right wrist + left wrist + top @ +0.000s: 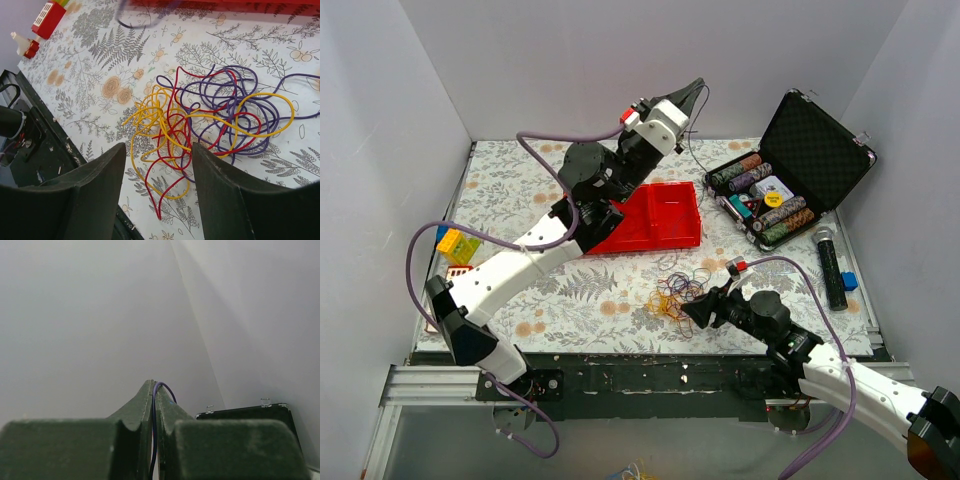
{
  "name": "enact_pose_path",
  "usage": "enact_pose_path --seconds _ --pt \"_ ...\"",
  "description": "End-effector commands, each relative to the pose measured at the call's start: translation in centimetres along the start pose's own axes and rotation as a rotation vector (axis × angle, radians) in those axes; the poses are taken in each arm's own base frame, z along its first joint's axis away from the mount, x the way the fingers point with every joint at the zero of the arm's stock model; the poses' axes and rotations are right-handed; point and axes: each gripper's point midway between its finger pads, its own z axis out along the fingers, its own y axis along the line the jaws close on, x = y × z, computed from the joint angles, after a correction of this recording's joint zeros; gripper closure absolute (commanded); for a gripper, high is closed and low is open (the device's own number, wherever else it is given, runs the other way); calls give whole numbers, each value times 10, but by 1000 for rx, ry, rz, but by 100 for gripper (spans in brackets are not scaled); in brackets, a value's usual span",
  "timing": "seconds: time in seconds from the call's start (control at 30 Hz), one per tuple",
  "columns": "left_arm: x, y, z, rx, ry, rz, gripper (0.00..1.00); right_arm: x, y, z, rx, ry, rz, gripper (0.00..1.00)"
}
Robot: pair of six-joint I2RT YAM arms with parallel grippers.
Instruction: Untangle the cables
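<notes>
The cables (pixel 678 293) lie as a tangled bundle of thin yellow, red and purple wires on the floral cloth near the front edge. In the right wrist view the bundle (pixel 210 115) lies just ahead of my right gripper (pixel 159 150), which is open, low over the cloth, with a red and a yellow loop between its fingers. My right gripper (pixel 692 312) sits at the bundle's near right side. My left gripper (pixel 696 96) is raised high at the back, shut on a purple cable (pixel 164 386) that loops over its fingertips. A thin strand hangs down from it.
A red tray (pixel 665 215) lies behind the bundle. An open black case (pixel 800 160) with poker chips stands at the back right. A black cylinder (pixel 830 265) and a blue block (pixel 849 281) lie at the right. Coloured blocks (pixel 453 245) sit at the left edge.
</notes>
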Motion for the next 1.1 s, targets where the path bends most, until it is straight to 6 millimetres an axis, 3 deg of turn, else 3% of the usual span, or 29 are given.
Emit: enact_pose_path --seconds 0.0,0.33,0.83,1.07 --pt "4 12 0 -54 -3 18 100 8 -8 -1 22 7 8 37" --pt "21 17 1 -55 4 28 100 11 -10 -2 34 19 18 37" --pt "43 8 31 -66 -2 -3 100 12 -17 -3 72 17 30 37" --pt "52 23 34 -95 1 20 100 11 -16 -2 72 20 22 37"
